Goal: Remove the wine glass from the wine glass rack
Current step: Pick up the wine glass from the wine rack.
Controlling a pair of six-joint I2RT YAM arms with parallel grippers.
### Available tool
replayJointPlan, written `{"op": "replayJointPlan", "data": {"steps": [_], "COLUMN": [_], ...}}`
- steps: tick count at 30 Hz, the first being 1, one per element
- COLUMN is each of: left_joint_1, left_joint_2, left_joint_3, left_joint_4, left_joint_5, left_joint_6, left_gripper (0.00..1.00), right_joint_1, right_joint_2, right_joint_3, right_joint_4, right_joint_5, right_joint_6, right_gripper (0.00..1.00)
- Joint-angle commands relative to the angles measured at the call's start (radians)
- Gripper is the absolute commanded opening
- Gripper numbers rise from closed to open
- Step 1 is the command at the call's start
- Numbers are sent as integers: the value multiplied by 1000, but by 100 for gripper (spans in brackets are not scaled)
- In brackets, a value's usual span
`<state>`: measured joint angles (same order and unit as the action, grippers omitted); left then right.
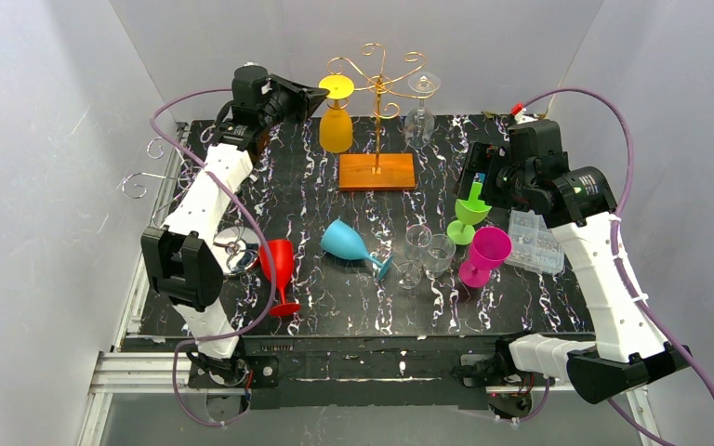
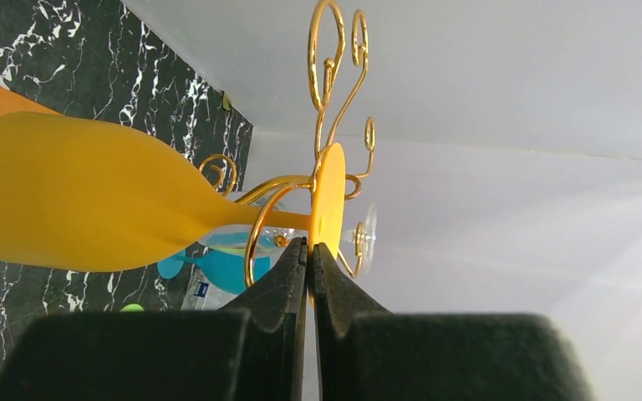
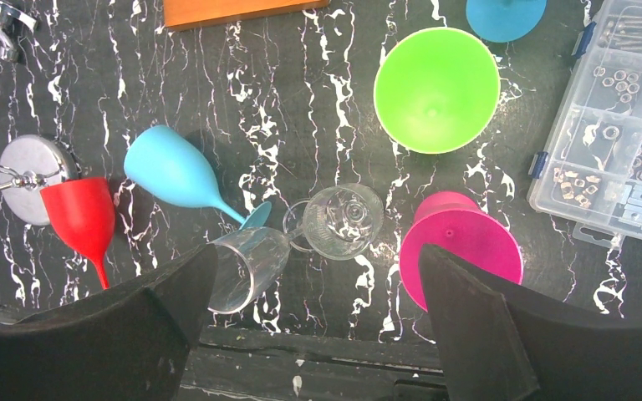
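A yellow wine glass [image 1: 336,125] hangs upside down by its foot [image 1: 337,87] on the left arm of a gold wire rack [image 1: 376,82] with a wooden base [image 1: 377,171]. A clear wine glass [image 1: 421,113] hangs on the rack's right arm. My left gripper [image 1: 314,97] is at the yellow foot. In the left wrist view the left gripper [image 2: 310,245] is shut, its tips pinching the lower rim of the yellow foot [image 2: 328,200]; the bowl [image 2: 92,196] lies to the left. My right gripper [image 3: 318,276] is open and empty, above the glasses at the front right.
On the table stand two clear glasses [image 1: 418,243], a green glass [image 1: 468,218] and a pink glass [image 1: 485,255]. A blue glass [image 1: 346,242] and a red glass lie on their sides. A clear parts box [image 1: 535,242] lies at the right, a silver stand [image 1: 232,249] at the left.
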<state>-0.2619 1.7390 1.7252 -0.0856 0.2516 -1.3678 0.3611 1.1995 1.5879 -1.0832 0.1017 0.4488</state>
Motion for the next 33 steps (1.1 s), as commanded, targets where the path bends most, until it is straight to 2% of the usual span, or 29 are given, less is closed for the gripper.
{"op": "replayJointPlan", "data": {"steps": [1, 15, 33], "left_joint_1": [4, -8, -20], "left_joint_2": [10, 23, -68], "left_joint_3": [49, 87, 24], "left_joint_4": [38, 38, 23], "left_joint_5": [58, 155, 229], "left_joint_6": [-1, 12, -4], "left_gripper": [0, 0, 0], "right_joint_1": [-2, -2, -2], "right_joint_2": [-7, -12, -17], "right_joint_3": [30, 26, 44], "right_joint_4": [5, 15, 80], "right_joint_5": [10, 5, -85], "right_joint_6": [-1, 4, 16], "right_gripper": [100, 100, 100]}}
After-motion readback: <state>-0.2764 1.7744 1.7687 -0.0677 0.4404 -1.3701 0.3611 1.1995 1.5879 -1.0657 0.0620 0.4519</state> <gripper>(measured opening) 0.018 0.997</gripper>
